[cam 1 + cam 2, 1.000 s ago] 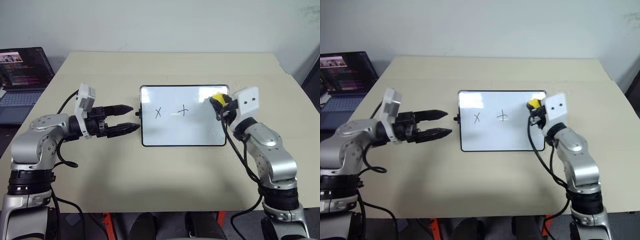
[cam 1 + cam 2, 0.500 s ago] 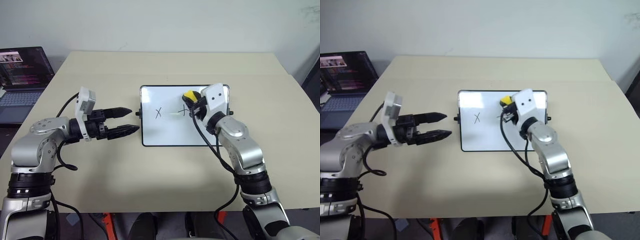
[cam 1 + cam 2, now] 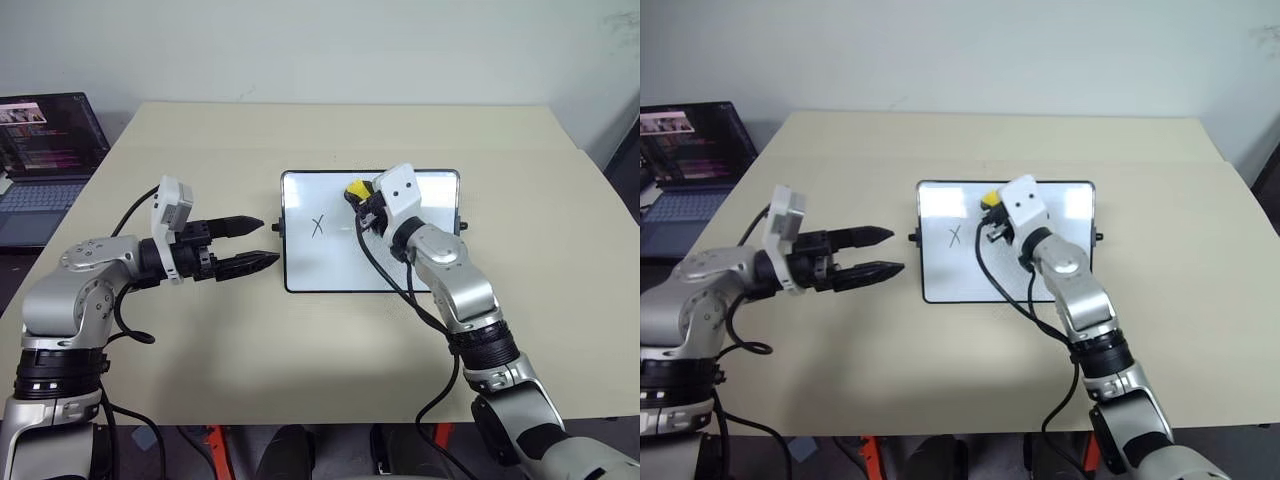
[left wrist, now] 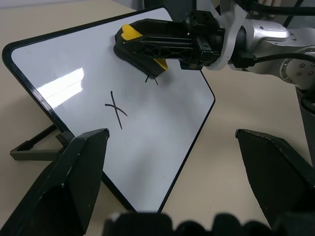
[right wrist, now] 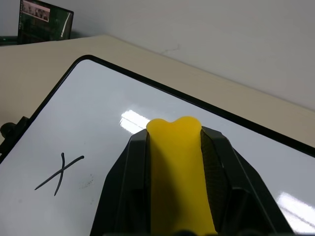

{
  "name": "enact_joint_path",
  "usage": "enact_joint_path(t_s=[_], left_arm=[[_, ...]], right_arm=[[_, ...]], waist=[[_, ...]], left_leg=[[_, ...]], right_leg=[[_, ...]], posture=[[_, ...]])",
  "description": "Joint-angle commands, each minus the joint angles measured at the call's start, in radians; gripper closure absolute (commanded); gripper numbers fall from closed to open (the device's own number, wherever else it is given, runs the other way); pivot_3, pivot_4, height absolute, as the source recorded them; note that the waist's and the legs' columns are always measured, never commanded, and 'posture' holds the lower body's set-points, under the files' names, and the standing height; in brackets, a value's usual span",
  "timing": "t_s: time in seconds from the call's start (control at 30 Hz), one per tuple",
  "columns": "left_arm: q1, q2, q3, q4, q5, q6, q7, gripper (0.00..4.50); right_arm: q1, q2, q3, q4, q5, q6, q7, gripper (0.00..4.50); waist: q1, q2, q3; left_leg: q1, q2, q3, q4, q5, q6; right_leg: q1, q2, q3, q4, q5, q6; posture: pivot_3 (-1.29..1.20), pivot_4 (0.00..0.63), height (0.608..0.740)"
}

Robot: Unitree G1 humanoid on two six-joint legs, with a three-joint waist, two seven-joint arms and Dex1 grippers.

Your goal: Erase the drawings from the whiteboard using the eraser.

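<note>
Gripping a small yellow rectangular eraser (image 3: 355,190), the right gripper (image 3: 362,203) has its two black fingers clamped tight on the block, holding it against the middle of a small glossy whiteboard with a thin black frame (image 3: 330,268). The board is propped at a tilt near the centre of a pale beige desk (image 3: 250,350). A thin black marker "X" (image 3: 318,226) remains just left of the eraser, while a trace of another mark (image 4: 151,78) peeks from under it, probably mid-wipe. The left gripper (image 3: 262,241) hovers just beside the board's left edge, fingers spread and empty, seemingly ready to steady it.
</note>
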Motion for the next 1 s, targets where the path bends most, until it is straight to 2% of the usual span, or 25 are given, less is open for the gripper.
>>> enact_joint_path(t_s=[0.03, 0.53, 0.73, 1.0], left_arm=[[-0.003, 0.013, 0.034, -0.033, -0.014, -0.012, 0.001, 0.00], [-0.005, 0.010, 0.028, -0.026, -0.014, -0.017, -0.006, 0.00], [-0.019, 0.008, 0.020, -0.014, -0.010, -0.019, -0.013, 0.00], [-0.029, 0.007, 0.014, -0.003, -0.006, -0.023, -0.019, 0.00]], right_arm=[[0.018, -0.028, 0.019, -0.011, -0.042, 0.028, 0.007, 3.40], [0.251, -0.169, -0.007, -0.229, -0.056, 0.151, 0.045, 3.40], [0.277, -0.196, -0.027, -0.272, -0.044, 0.171, 0.048, 3.40], [0.217, -0.156, -0.097, -0.364, 0.018, 0.215, 0.029, 3.40]], waist=[[0.000, 0.000, 0.000], [0.004, -0.001, -0.001], [0.005, -0.002, -0.001], [0.004, -0.002, -0.001]], left_leg=[[0.000, 0.000, 0.000, 0.000, 0.000, 0.000], [0.002, 0.000, -0.002, 0.001, 0.000, 0.000], [0.003, -0.001, -0.002, 0.002, 0.000, 0.000], [0.002, -0.001, -0.002, 0.002, 0.000, 0.000]], right_leg=[[0.000, 0.000, 0.000, 0.000, 0.000, 0.000], [0.004, 0.000, -0.001, 0.000, 0.000, 0.000], [0.004, 0.000, -0.002, 0.000, 0.000, 0.000], [0.004, 0.000, -0.001, 0.000, 0.000, 0.000]], posture=[[0.00, 0.150, 0.740], [0.00, 0.150, 0.740], [0.00, 0.150, 0.740], [0.00, 0.150, 0.740]])
